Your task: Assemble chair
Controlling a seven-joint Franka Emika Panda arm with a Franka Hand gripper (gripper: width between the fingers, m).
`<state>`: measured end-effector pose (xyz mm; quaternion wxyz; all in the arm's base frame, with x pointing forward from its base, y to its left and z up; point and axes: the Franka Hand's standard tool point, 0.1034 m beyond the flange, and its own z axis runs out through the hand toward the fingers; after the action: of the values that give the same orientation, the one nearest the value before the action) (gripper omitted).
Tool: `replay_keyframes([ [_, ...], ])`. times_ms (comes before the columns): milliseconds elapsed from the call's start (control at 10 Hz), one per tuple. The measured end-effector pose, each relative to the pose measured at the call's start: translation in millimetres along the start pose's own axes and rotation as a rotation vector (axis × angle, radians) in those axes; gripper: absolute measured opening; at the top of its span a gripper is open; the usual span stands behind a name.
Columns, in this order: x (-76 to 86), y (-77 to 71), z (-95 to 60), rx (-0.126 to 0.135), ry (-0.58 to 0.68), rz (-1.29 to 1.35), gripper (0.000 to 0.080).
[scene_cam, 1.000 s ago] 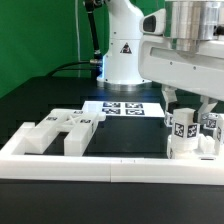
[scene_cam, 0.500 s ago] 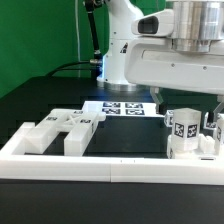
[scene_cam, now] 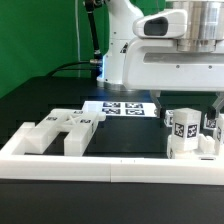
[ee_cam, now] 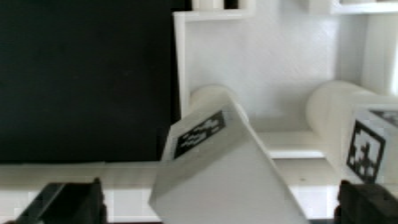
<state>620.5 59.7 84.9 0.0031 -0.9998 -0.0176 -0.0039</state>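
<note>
White chair pieces [scene_cam: 183, 150] bear black-and-white tags [scene_cam: 184, 127], apparently square-patterned.

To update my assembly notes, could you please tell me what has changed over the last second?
The gripper opened, releasing the upright white plastic tagged blocks at the exterior view's right. Those blocks, the loose white plastic blocks at the exterior view's left and the marker board stayed put.
</note>
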Motion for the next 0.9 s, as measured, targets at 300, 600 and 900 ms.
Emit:
replay_keyframes([
  [300,0.4,3.1,0.2,-0.006,-0.001,-0.259,0.0649],
  [600,0.4,4.2,0.2,-0.010,-0.001,-0.282,0.0408],
  [900,0.5,4.2,0.0,-0.009,-0.001,-0.256,0.0291],
])
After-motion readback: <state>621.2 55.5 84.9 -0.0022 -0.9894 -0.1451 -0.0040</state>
